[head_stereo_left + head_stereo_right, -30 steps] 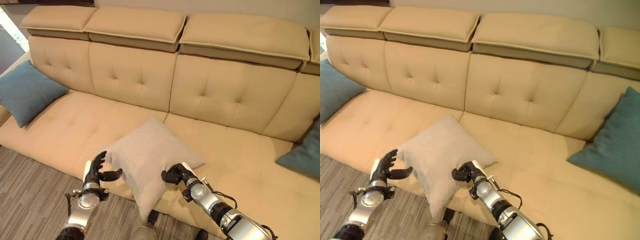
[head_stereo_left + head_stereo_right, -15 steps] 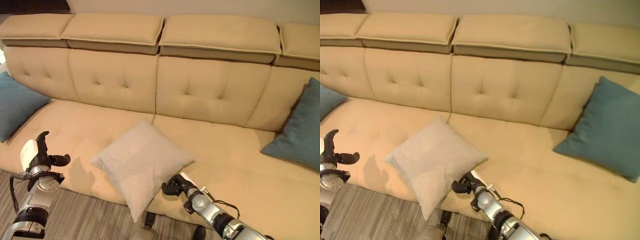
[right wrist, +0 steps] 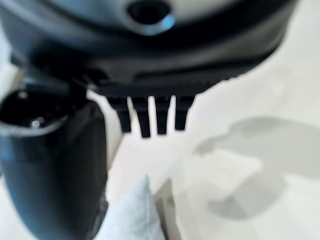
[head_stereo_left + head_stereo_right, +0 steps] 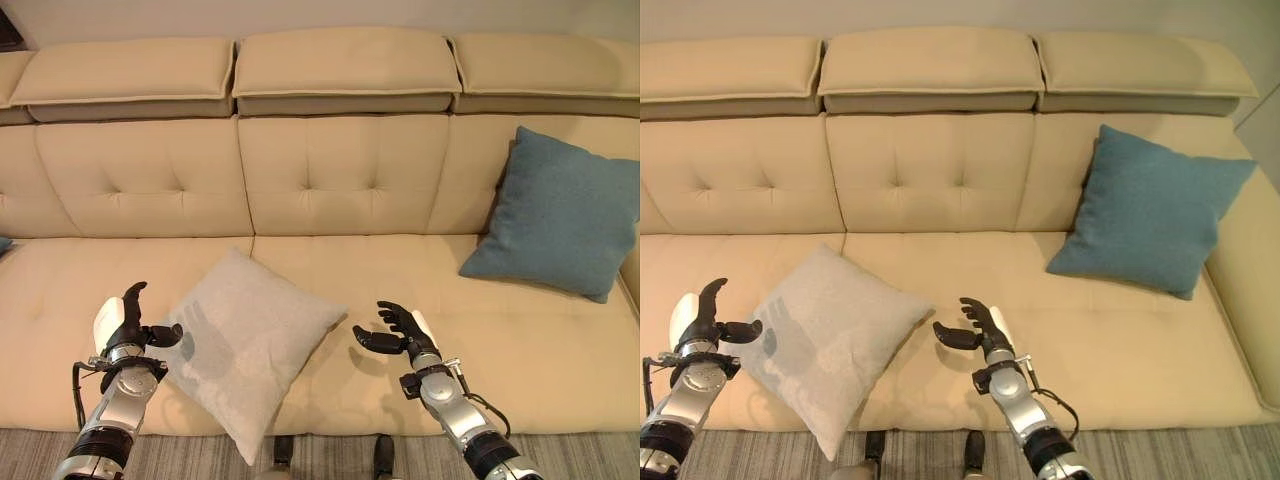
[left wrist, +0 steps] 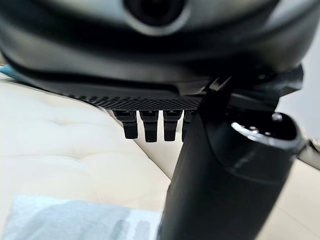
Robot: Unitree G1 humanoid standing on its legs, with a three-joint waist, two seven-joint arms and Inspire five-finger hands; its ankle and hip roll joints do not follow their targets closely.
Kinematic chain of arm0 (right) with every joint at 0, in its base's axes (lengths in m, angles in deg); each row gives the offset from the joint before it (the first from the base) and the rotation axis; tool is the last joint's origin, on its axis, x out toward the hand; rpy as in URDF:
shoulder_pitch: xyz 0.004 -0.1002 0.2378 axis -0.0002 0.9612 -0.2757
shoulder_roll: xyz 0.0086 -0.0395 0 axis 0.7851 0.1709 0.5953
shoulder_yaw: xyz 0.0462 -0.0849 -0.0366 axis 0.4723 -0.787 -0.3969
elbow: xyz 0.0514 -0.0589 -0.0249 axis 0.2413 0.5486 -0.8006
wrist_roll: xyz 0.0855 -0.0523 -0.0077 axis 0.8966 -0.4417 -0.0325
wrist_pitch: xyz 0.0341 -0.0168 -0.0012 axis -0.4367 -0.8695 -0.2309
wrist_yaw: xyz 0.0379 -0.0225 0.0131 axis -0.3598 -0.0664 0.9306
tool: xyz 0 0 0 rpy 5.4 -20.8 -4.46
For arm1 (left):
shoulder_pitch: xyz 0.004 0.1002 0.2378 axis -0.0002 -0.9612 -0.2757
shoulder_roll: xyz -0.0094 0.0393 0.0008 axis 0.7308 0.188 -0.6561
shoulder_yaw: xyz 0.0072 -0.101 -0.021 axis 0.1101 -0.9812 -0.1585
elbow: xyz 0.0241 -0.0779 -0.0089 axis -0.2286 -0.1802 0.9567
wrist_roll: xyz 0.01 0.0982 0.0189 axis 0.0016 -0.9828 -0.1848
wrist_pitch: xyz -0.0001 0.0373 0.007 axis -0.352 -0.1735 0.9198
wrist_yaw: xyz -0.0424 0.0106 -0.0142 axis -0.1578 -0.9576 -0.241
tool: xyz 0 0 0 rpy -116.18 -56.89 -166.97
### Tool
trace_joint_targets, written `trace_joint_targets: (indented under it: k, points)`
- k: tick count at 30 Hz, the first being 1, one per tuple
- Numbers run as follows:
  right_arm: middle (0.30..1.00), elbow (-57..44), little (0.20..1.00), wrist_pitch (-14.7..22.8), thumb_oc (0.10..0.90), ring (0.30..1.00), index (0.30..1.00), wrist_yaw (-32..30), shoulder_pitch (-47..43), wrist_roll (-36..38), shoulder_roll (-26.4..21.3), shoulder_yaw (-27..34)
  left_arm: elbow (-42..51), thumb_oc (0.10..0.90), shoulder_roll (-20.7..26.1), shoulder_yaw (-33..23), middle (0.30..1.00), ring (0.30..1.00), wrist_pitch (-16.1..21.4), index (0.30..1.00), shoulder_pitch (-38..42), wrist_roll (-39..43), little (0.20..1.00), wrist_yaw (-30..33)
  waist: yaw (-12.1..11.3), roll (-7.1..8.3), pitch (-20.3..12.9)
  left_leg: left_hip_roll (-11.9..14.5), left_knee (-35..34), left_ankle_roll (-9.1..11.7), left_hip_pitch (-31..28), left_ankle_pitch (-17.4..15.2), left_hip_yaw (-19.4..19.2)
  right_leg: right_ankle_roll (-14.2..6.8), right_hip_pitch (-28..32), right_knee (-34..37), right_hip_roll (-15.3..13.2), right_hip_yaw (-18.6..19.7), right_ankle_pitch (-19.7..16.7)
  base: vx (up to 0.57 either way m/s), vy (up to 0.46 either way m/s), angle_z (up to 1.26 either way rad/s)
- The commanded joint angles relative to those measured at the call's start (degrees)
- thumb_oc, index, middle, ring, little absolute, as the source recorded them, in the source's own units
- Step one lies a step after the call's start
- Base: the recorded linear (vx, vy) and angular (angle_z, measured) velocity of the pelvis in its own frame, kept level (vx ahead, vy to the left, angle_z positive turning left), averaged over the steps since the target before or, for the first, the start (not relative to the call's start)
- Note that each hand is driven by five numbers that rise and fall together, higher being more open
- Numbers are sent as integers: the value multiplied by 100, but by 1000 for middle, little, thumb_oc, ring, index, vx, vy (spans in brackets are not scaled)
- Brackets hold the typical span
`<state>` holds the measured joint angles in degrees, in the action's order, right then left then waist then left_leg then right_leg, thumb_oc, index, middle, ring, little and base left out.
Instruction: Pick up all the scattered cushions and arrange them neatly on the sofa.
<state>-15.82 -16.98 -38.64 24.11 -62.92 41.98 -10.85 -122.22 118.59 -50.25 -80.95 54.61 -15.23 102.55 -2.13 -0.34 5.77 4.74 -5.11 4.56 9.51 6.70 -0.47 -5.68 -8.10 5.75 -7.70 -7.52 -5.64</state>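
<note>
A beige tufted sofa (image 4: 340, 180) stands on striped grey carpet (image 4: 330, 455). The pale grey cushion (image 4: 245, 340) lies flat on the seat, one corner hanging over the front edge; a teal cushion (image 4: 560, 215) leans against the backrest at the right. The right eye view takes in the sofa's right arm (image 4: 1250, 290). Both robot hands have let go: the left robot hand (image 4: 128, 322) and right robot hand (image 4: 398, 332) hover spread on either side of the grey cushion, which the right one pinched a second ago.
</note>
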Motion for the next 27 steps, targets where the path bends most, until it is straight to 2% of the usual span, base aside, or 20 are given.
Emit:
trace_joint_targets:
  k: [1,4,11,13,17,19,21,24,27]
  points:
    - [900,19,900,279,800,900,900,-137,-981,468,356,-94,481,800,449,-336,900,900,126,900,534,-230,900,309,-206,-29,316,-123,11,-62,86,-596,-16,-351,263,-75,-369,40,484,-85,-2,1]
    - [900,254,900,210,800,900,900,-159,-1303,565,427,-179,525,800,390,-447,900,900,219,900,688,272,900,377,-250,-58,440,-141,11,-40,260,-521,32,-330,115,-75,-352,39,439,-72,-4,1]
    - [900,545,900,174,800,900,900,-407,-1951,919,519,-116,708,800,348,-426,900,900,280,900,1085,606,900,559,-371,-32,708,-161,11,41,704,-358,146,-287,-249,-75,-330,-2,323,-51,-9,4]
    - [900,451,900,231,800,900,900,-631,-2207,954,474,-3,417,800,-255,-399,900,900,609,900,534,870,900,696,-443,9,868,-167,11,86,844,-308,192,-267,-360,-80,-315,-11,291,-51,-8,4]
    - [900,454,900,350,800,900,900,-791,-2349,1075,437,96,66,800,-503,-273,900,900,825,900,426,1280,900,682,-494,37,1017,-167,11,110,977,-245,233,-261,-469,-96,-311,-50,252,-38,-6,10]
    - [900,357,900,321,800,900,900,-769,-2397,1217,414,31,409,800,-147,-112,900,900,588,900,1050,1397,900,503,-453,43,1089,-163,11,109,1055,-223,235,-273,-541,-109,-314,-51,231,-9,14,9]
    - [900,167,900,278,800,900,900,-781,-2404,1331,457,61,821,800,0,-168,900,900,466,900,1186,1274,900,483,-461,57,1116,-178,11,119,1135,-217,260,-278,-605,-105,-320,-57,221,-4,21,4]
    - [900,-13,900,269,800,900,900,-765,-2390,1415,504,67,872,800,-58,-227,900,900,450,900,1269,1476,900,422,-450,94,1137,-175,11,133,1207,-203,271,-282,-669,-105,-316,-61,208,-3,-4,3]
    - [900,-367,900,418,800,900,900,-650,-2564,1878,604,92,1102,800,-471,-221,900,900,509,900,1151,1827,900,325,-496,186,1262,-144,17,172,1334,-165,298,-278,-783,-107,-318,-84,187,-20,-19,3]
